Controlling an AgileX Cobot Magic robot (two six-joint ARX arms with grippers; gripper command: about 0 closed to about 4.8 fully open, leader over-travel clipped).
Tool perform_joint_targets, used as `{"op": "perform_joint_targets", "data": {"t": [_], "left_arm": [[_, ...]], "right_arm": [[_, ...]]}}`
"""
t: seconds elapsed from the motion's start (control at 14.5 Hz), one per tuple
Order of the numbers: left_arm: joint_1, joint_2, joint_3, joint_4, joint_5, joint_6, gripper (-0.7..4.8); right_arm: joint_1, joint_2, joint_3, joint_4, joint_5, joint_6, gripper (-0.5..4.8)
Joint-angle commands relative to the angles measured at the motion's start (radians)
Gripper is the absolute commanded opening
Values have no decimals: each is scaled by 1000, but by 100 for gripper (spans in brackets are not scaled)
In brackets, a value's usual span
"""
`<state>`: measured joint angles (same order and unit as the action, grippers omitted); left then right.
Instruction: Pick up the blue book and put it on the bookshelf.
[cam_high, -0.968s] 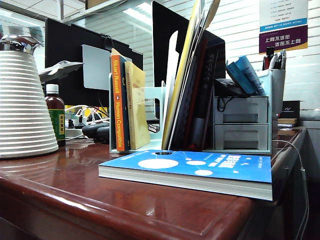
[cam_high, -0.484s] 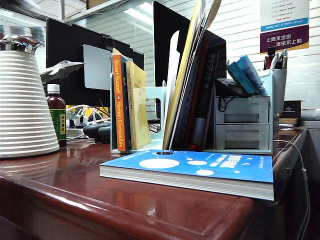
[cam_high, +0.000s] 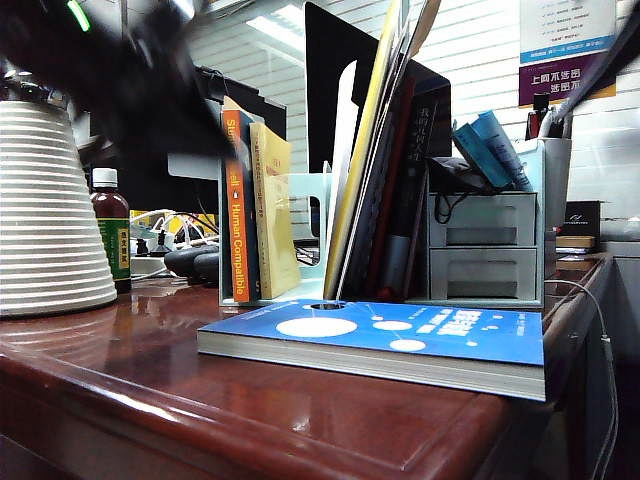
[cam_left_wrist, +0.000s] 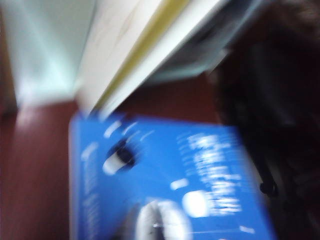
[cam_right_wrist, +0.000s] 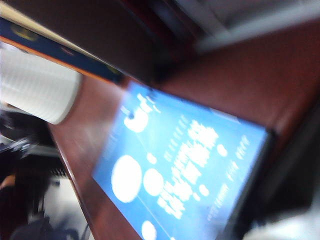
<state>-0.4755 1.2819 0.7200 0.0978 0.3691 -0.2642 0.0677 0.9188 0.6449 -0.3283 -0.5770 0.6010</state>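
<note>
The blue book (cam_high: 380, 335) lies flat on the brown desk, just in front of the mint-green bookshelf (cam_high: 490, 240). Nothing touches it in the exterior view. It also fills the left wrist view (cam_left_wrist: 165, 175) and the right wrist view (cam_right_wrist: 185, 165), both smeared by motion. My left arm is a dark blur high at the left (cam_high: 130, 80), above the orange-spined book. A thin dark streak at the upper right (cam_high: 600, 65) is my right arm. No fingers show clearly in any view.
Standing and leaning books fill the rack, among them the orange-spined one (cam_high: 238, 220). To its left stand a white ribbed vessel (cam_high: 50, 210) and a brown bottle (cam_high: 110, 235). Black monitors (cam_high: 340, 60) rise behind. The desk's front edge (cam_high: 250, 420) lies close to the book.
Both arms have swung into the exterior view, a dark blur at the upper left and a streak at the upper right. The blue book has not moved.
</note>
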Motion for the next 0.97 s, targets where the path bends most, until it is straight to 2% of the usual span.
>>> {"op": "perform_joint_targets", "data": {"t": [0.07, 0.21, 0.28, 0.35, 0.41, 0.83, 0.97], "left_arm": [[-8, 85, 2, 16, -37, -122, 157], [-7, 117, 2, 21, -96, -121, 162], [-6, 122, 2, 35, -112, -121, 241], [-6, 122, 2, 50, -143, -121, 290], [-6, 124, 2, 71, -157, -122, 314], [-7, 257, 2, 128, -170, -137, 313], [-7, 312, 2, 137, -135, -137, 313]], "right_arm": [[8, 82, 6, 10, -2, -7, 479], [14, 173, 6, 12, -2, -7, 479], [19, 224, 6, 15, -2, -8, 479], [21, 260, 6, 24, -5, -7, 479], [22, 294, 6, 41, -6, -7, 479], [69, 414, 6, 110, -1, -7, 479], [85, 419, 6, 146, 18, -7, 479]]}}
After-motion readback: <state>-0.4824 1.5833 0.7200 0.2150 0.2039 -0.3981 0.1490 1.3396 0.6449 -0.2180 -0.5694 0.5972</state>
